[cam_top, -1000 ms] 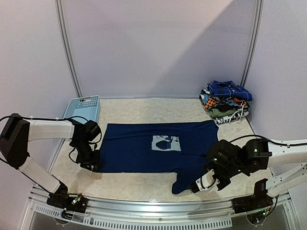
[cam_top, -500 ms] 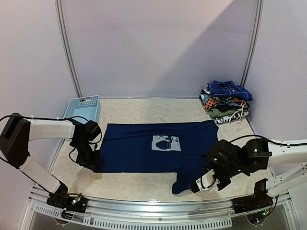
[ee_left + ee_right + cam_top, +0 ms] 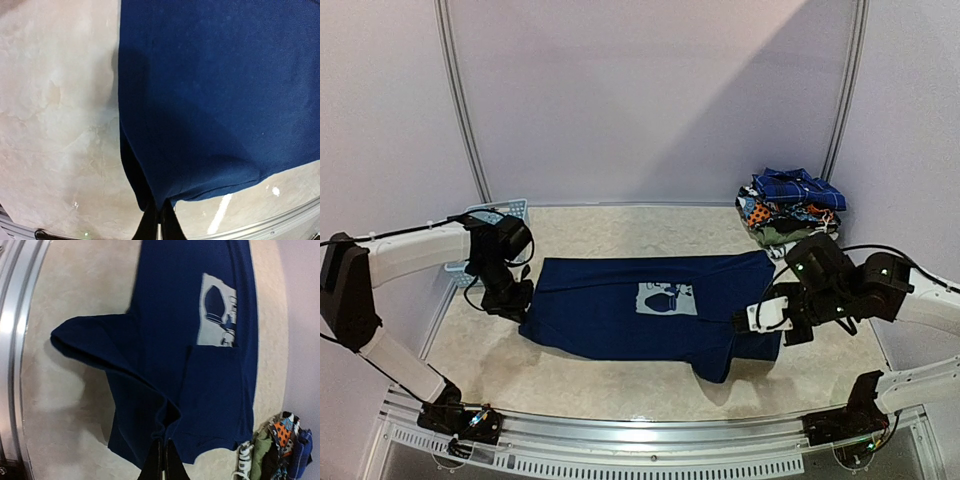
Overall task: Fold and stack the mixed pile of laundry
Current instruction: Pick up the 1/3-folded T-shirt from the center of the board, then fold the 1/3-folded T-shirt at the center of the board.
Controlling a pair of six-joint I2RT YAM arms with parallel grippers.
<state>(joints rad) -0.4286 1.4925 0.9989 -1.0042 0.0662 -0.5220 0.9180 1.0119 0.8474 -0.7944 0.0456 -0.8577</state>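
Observation:
A navy T-shirt [image 3: 620, 315] with a pale chest print [image 3: 667, 298] lies spread across the middle of the table. My left gripper [image 3: 520, 305] is shut on the shirt's near-left corner and holds it just off the table; in the left wrist view the fingertips [image 3: 159, 220] pinch the hem of the navy T-shirt [image 3: 215, 100]. At the right, my right gripper [image 3: 748, 325] is shut on a bunched fold of the shirt's edge. In the right wrist view, cloth of the navy T-shirt [image 3: 190, 305] hangs from the closed gripper [image 3: 163, 450]. The rest of the laundry pile [image 3: 792, 215] sits stacked at the back right, a blue plaid shirt [image 3: 798, 187] on top.
A light-blue slotted basket [image 3: 505, 210] stands at the back left, partly hidden behind my left arm. The metal rail [image 3: 650, 440] runs along the table's near edge. The wall is close behind the stacked clothes [image 3: 280, 450].
The left gripper closed on the shirt's near-left corner and rose away from the near edge. The right gripper carried its side of the shirt up and back, so the dangling flap moved toward the middle.

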